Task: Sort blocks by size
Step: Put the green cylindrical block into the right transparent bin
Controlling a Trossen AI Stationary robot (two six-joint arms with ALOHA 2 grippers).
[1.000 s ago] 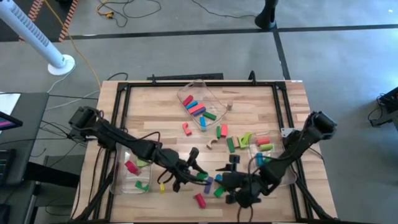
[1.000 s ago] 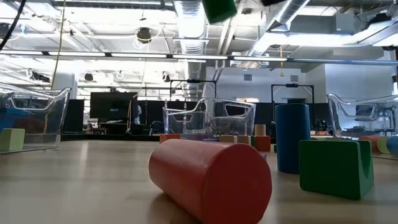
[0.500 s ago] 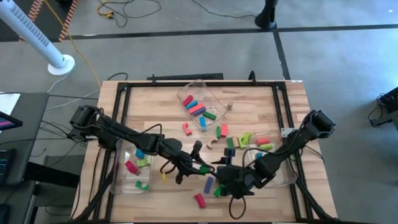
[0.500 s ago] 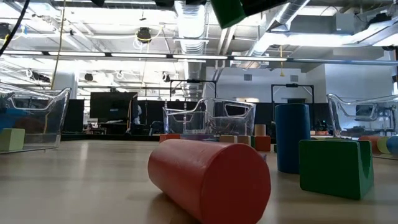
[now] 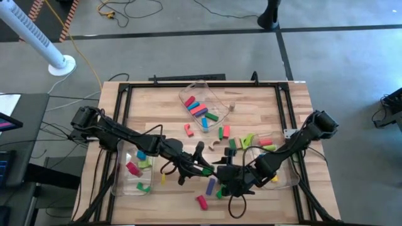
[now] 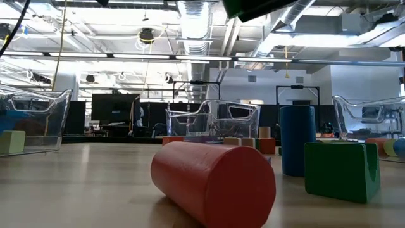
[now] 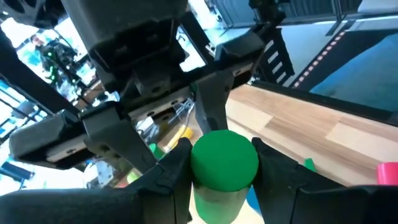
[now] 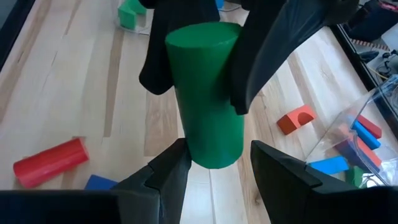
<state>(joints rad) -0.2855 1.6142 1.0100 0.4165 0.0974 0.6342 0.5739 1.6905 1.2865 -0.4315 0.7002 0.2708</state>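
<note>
1. One green cylinder is the block in hand. It hangs clear of the worktop, above the middle stretch towards the near edge.
2. Its long axis runs from one of my claws straight to the other, roughly along that near edge. One end faces each wrist.
3. Two claws meet at it. My left claw pinches one end. My right claw is spread to either side of the other end, with a sliver of gap on one side, so I judge it is not gripping yet.
4. That makes the right claw the nearer taker. By my reckoning, the cylinder lies dead ahead between its fingers, so it only has to press in across the round body.
5. Loose blocks on the worktop number about a dozen. A red cylinder lies on its side nearest the near edge.
6. Three clear bins hold sorted blocks. The far-edge bin holds about five, the left-edge bin about four, and I cannot count those in the right-edge bin.
</note>
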